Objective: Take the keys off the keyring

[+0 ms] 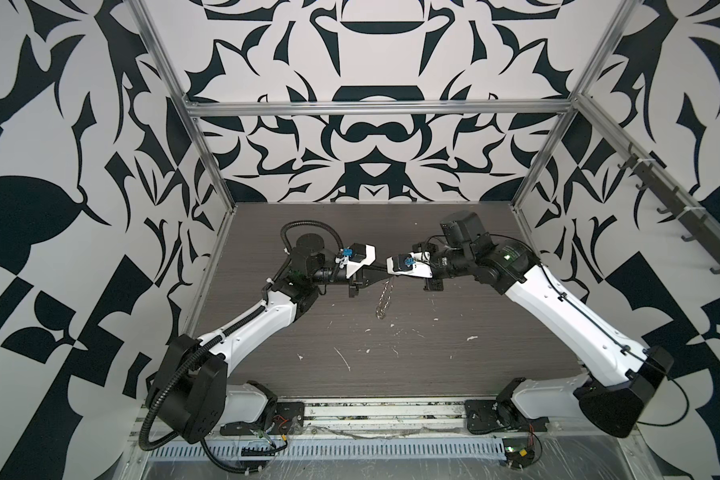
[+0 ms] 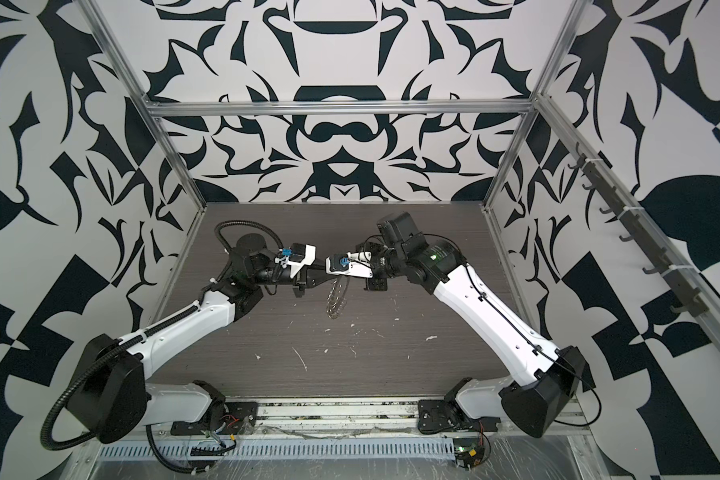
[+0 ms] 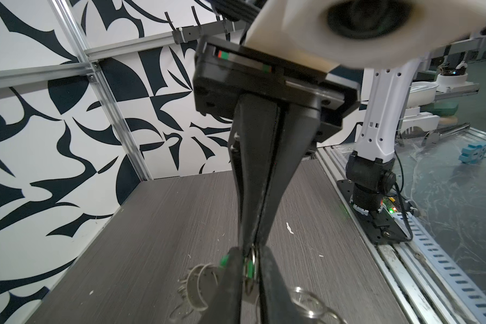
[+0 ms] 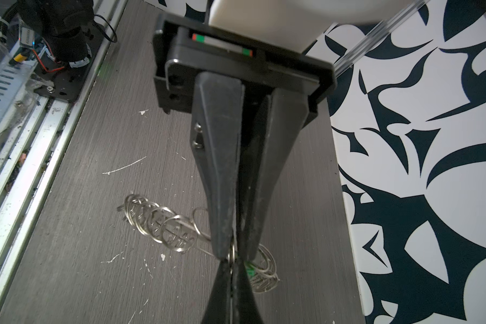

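Gripping left claw [image 3: 249, 259]: nearly closed, clamping green keys [image 3: 249, 271]
Right claw [image 4: 235, 254]: clenched on keyring [image 3: 197, 283]
Keyring: hanging tilted between claws, mid-table

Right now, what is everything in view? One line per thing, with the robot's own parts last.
keyring: one, chain of silver wire loops, slanting down from the gripper tips toward mid-table
key: one, bright green, at the keyring's upper end
table: one, dark grey wood grain, white scuffs
walls: three, black-and-white pattern, around the table
frame rails: several, silver, along the wall edges
hooks: several, dark, along the right wall
blue block: one, beyond the front rail, off the table
left gripper: black, closed, apparently on the key
right gripper: black, shut on a keyring loop
left arm, right arm: white and black, based at the front rail
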